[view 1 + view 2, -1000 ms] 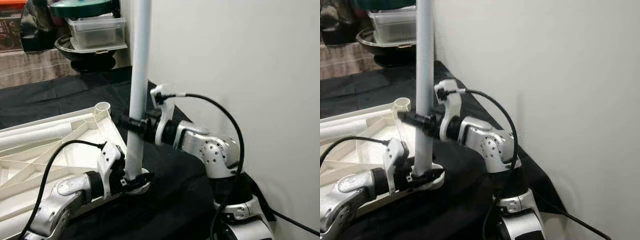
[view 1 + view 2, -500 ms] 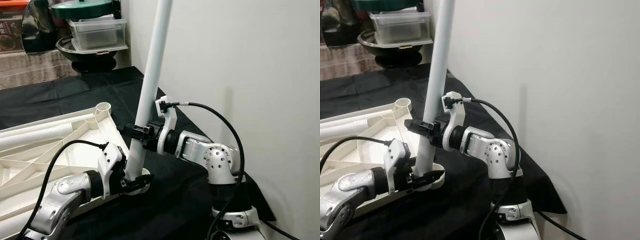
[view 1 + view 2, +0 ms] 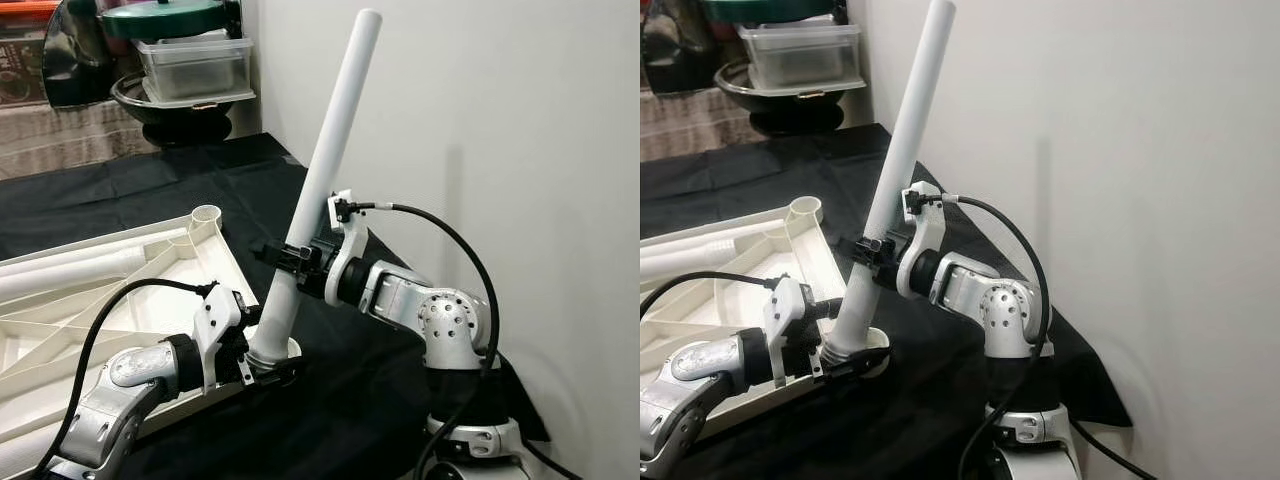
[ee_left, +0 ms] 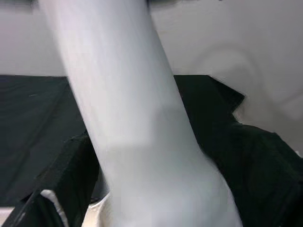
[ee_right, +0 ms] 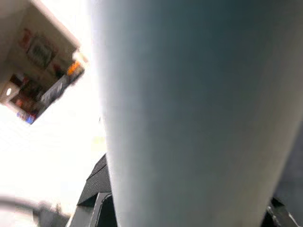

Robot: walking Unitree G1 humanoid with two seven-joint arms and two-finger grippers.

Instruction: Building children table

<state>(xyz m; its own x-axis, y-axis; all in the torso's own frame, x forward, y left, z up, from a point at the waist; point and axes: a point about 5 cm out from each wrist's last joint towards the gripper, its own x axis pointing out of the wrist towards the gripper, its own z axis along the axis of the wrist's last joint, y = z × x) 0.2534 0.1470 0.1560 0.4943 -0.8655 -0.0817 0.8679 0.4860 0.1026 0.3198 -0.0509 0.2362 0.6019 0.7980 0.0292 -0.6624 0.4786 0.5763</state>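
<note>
Your white table leg (image 3: 322, 175) leans up and rightward toward the wall; right gripper (image 3: 283, 252) clamps its shaft, left gripper (image 3: 262, 367) is open around its socket end. No readable writing.

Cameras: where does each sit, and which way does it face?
Left eye: head, forward and down; left gripper at the leg's base, right gripper shut on it.
Right eye: same head, same scene; tabletop upside down on black cloth, both arms.
Left wrist: along its gripper at the leg's foot, close.
Right wrist: along its gripper, up the leg.
Shared: all four see the tilted leg.
</note>
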